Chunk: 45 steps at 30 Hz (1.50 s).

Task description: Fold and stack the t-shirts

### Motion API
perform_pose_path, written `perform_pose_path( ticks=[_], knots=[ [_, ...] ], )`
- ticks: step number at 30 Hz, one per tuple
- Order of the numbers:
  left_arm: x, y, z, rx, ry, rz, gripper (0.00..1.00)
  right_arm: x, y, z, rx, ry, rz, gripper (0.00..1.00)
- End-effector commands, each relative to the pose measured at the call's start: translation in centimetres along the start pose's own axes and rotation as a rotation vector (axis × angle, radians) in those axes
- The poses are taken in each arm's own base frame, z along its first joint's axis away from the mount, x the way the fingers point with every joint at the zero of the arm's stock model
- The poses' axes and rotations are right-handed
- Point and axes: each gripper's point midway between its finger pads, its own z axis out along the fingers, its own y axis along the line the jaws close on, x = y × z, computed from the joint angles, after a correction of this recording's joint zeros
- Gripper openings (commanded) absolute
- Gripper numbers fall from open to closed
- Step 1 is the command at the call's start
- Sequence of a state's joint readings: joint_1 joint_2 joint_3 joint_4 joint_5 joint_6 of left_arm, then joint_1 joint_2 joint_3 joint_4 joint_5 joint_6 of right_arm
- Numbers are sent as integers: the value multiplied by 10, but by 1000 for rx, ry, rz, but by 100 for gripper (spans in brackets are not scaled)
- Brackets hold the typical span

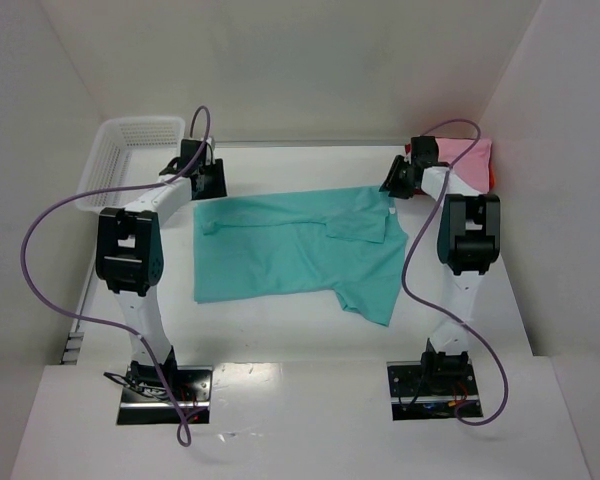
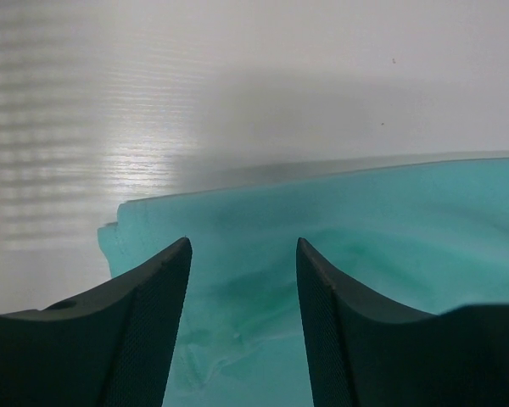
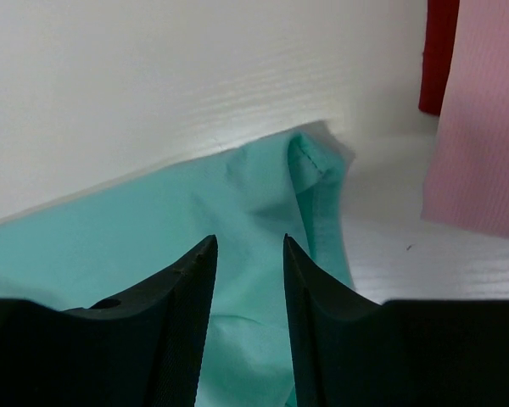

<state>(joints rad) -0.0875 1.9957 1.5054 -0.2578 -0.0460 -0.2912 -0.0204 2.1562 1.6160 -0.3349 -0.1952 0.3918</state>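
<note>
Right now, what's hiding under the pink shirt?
A red shirt peeks out from under the pink shirt. Only its edge shows; the rest is covered, so I cannot tell if anything else lies beneath.

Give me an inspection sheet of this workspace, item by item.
Surface: white table, no stains seen.
Job's things: teal shirt spread out mid-table; pink shirt and red shirt folded together at the far right corner.
Clutter: white mesh basket at the far left corner.
Grippers: left claw open over the teal shirt's far left edge; right claw open over its far right corner.
Cables: a purple cable loops beside each arm.
Surroundings: white walls on three sides.
</note>
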Motion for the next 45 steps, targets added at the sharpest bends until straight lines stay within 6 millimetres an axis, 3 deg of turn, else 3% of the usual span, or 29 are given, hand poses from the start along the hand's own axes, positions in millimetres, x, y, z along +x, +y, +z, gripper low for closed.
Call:
perform_pose_path(
  ticks=[1, 7, 13, 17, 23, 34, 40, 45],
  knots=[
    [7, -1, 11, 1, 7, -39, 58, -46, 8, 5, -13, -123, -41, 43],
    [16, 4, 11, -30, 35, -59, 55, -45, 2, 24, 6, -93, -56, 43],
    [24, 21, 5, -137, 46, -107, 51, -40, -3, 39, 12, -61, -61, 43],
    [31, 30, 4, -189, 55, -137, 49, -41, -3, 41, 12, -57, -67, 40],
    [42, 41, 4, -253, 83, -150, 57, -44, -5, 43, 21, -59, -79, 40],
    [40, 52, 15, -304, 71, -162, 60, -43, -7, 50, 26, -48, -86, 31],
    [37, 52, 25, -292, 62, -169, 46, -42, -7, 50, 27, -44, -85, 26],
    [33, 58, 28, -283, 62, -188, 26, -42, -10, 50, 44, -46, -84, 17]
  ],
)
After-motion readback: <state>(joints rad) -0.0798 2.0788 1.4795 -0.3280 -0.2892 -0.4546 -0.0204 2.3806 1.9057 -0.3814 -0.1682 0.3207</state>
